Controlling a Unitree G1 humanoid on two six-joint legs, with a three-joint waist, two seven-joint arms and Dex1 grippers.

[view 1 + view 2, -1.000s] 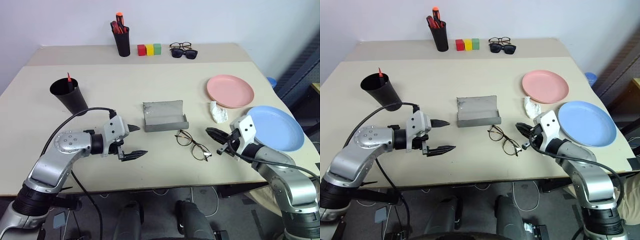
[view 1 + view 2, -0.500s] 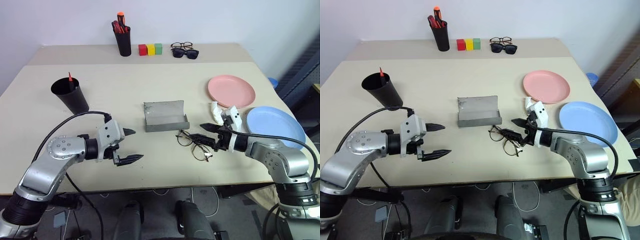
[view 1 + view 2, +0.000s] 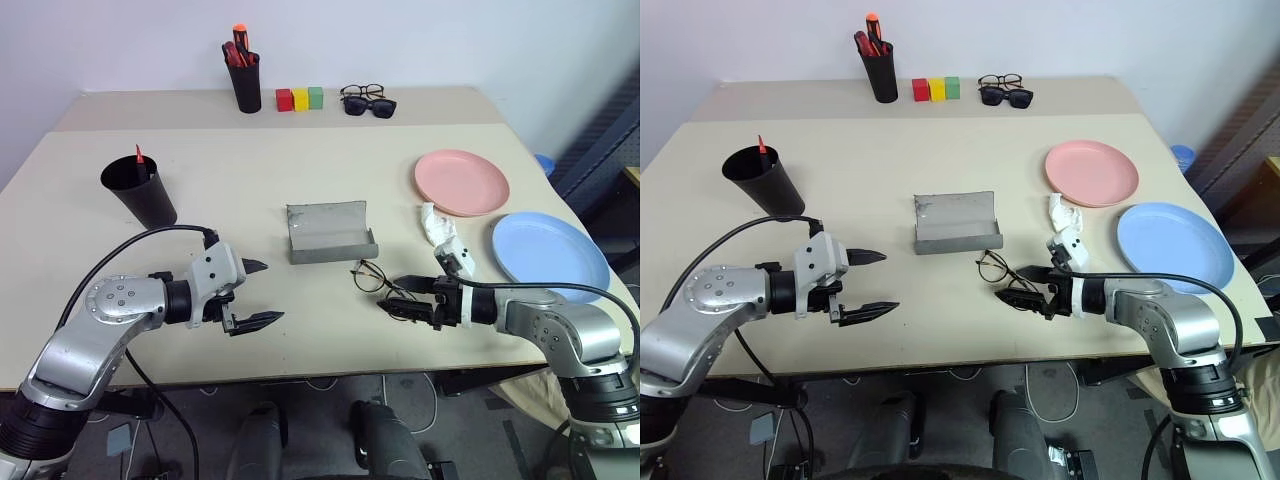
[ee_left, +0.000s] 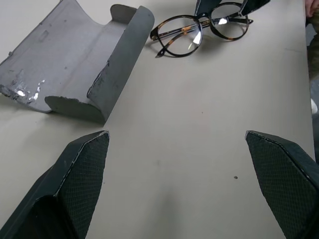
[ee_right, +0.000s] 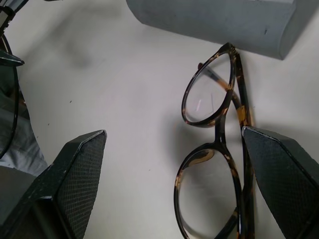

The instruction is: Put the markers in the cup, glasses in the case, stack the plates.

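The glasses (image 3: 372,279) lie on the table just in front of the grey case (image 3: 330,232), which stands open. My right gripper (image 3: 391,295) is open and low over the table, its fingers reaching around the near lens of the glasses (image 5: 208,94). My left gripper (image 3: 273,292) hangs open over bare table, left of the case (image 4: 75,59). The black cup (image 3: 140,192) stands at the left with a red marker (image 3: 139,157) sticking out of it. The pink plate (image 3: 461,182) and the blue plate (image 3: 549,255) lie side by side at the right, not stacked.
At the far edge stand a black pen holder (image 3: 245,78) with bunched markers, three coloured blocks (image 3: 300,98) and sunglasses with another pair of spectacles (image 3: 368,101). A crumpled white scrap (image 3: 435,224) lies between the plates and the glasses.
My right gripper has opened from shut, swung left and sunk to the glasses, turning its wrist. The left gripper has stayed open and almost in place.
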